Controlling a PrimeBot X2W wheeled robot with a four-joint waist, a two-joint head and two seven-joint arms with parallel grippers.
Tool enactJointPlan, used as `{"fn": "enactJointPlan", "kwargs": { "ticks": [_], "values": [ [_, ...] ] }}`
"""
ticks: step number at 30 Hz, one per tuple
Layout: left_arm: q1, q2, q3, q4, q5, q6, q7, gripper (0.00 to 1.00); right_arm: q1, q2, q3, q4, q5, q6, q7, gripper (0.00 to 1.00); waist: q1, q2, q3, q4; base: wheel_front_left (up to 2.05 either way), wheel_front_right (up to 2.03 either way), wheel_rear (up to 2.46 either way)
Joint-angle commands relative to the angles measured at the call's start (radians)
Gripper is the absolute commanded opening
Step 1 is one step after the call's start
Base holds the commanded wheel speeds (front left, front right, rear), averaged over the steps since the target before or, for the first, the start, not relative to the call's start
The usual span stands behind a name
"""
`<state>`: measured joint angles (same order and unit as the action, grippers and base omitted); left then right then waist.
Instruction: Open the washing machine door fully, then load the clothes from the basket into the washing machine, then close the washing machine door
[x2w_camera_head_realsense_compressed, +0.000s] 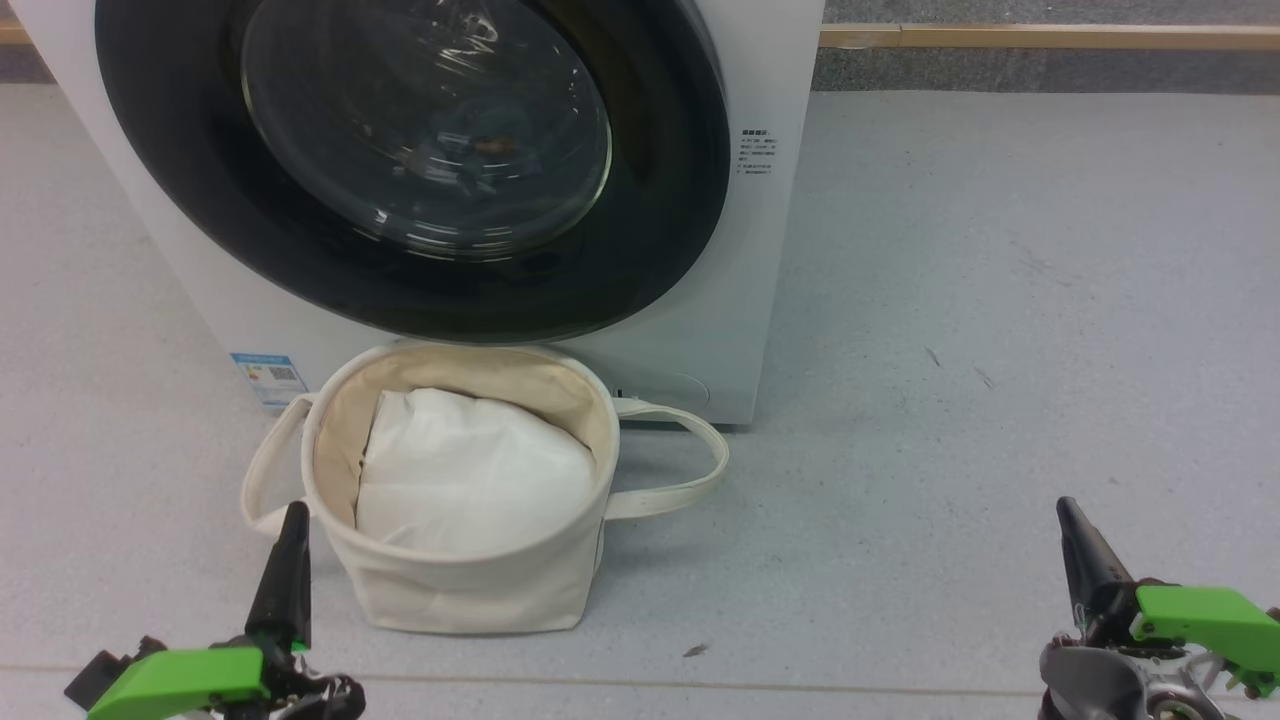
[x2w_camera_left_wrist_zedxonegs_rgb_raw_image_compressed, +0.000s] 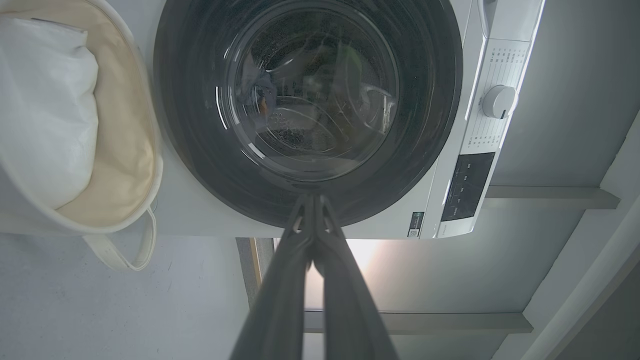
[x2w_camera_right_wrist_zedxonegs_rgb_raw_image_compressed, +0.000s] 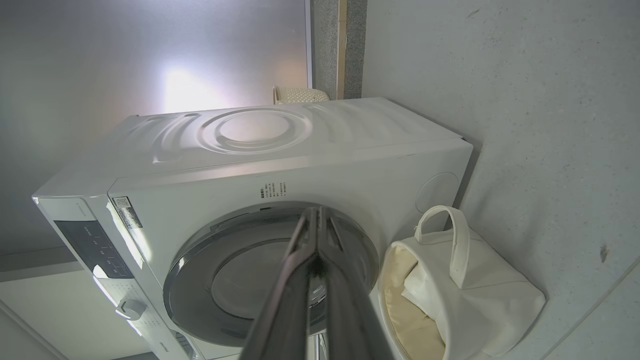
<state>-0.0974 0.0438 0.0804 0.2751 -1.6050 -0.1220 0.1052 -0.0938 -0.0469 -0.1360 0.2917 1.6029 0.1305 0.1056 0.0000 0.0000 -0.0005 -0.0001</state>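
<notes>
The white washing machine (x2w_camera_head_realsense_compressed: 760, 250) stands ahead with its round black-rimmed door (x2w_camera_head_realsense_compressed: 410, 150) shut flat against the front; blue fabric shows faintly behind the glass (x2w_camera_left_wrist_zedxonegs_rgb_raw_image_compressed: 260, 95). The cream basket (x2w_camera_head_realsense_compressed: 470, 590) sits on the floor right before the machine, holding only white padding (x2w_camera_head_realsense_compressed: 470, 470). My left gripper (x2w_camera_head_realsense_compressed: 292, 520) is shut and empty at the lower left, just beside the basket's left handle. My right gripper (x2w_camera_head_realsense_compressed: 1068, 515) is shut and empty at the lower right, well away from the basket. The wrist views show each pair of fingers (x2w_camera_left_wrist_zedxonegs_rgb_raw_image_compressed: 312, 210) (x2w_camera_right_wrist_zedxonegs_rgb_raw_image_compressed: 315, 220) pressed together, pointing at the door.
Grey floor (x2w_camera_head_realsense_compressed: 1000, 350) stretches to the right of the machine up to a wall with a wooden strip (x2w_camera_head_realsense_compressed: 1050, 38). The machine's control panel and white dial (x2w_camera_left_wrist_zedxonegs_rgb_raw_image_compressed: 499, 101) lie along its top edge. A small blue label (x2w_camera_head_realsense_compressed: 265, 375) sits low on the front.
</notes>
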Motion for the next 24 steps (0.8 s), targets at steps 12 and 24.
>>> {"fn": "enactJointPlan", "kwargs": {
  "ticks": [12,24],
  "values": [
    [-0.016,0.006,0.035,-0.038,-0.002,0.004,0.009,0.0,-0.025,-0.003,0.02,-0.039,0.004,0.0,0.009,0.0,0.0,0.0,0.0,0.0,0.0,0.0,0.0],
    [-0.016,0.006,0.035,-0.038,-0.002,0.004,0.009,0.0,-0.025,-0.003,0.02,-0.039,0.004,0.0,0.009,0.0,0.0,0.0,0.0,0.0,0.0,0.0,0.0]
  ]
}}
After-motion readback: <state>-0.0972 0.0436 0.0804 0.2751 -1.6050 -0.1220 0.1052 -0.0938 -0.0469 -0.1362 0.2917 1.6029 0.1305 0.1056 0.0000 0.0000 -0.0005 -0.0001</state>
